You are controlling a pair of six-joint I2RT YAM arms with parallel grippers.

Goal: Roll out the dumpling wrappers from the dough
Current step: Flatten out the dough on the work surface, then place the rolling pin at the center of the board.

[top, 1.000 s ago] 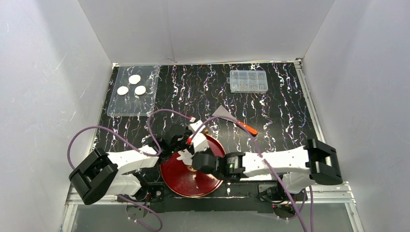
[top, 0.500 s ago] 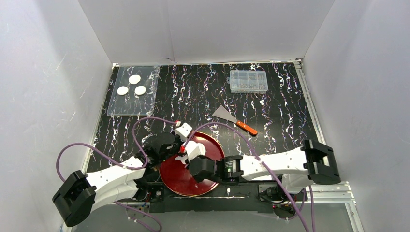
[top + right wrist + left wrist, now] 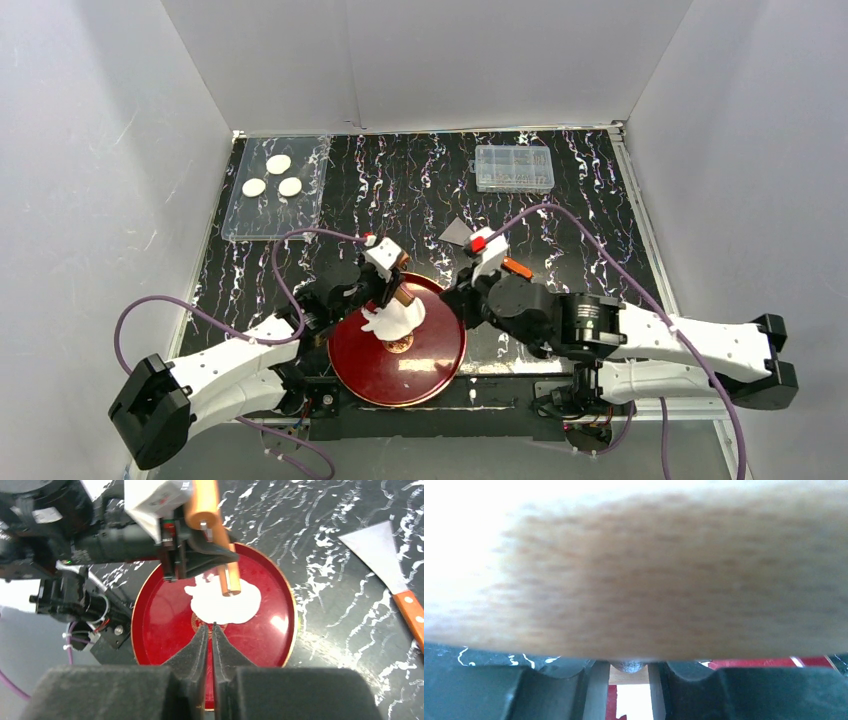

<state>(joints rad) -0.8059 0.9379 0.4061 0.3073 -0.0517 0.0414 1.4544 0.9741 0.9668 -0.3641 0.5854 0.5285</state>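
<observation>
— The dough?
— Flattened, ragged-edged, on the red plate, just past its centre; long axis running side to side across the plate.
— The rolling pin?
— Tilted, lower end held up over the dough, upper end leaning toward the plate's far rim. Clamped in the left gripper.
— The right gripper?
— Pinched closed on nothing, above the plate's right side.
— The dumpling wrappers?
— Three, well beyond the plate, far left, on a clear tray.

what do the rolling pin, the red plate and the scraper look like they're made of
rolling pin: looks like bare wood, matte tan with fine grain streaks.
red plate: glossy, with a thin golden edge; plastic or lacquer, can't tell.
scraper: flat grey blade, likely metal; orange riveted handle, maybe wood.
</observation>
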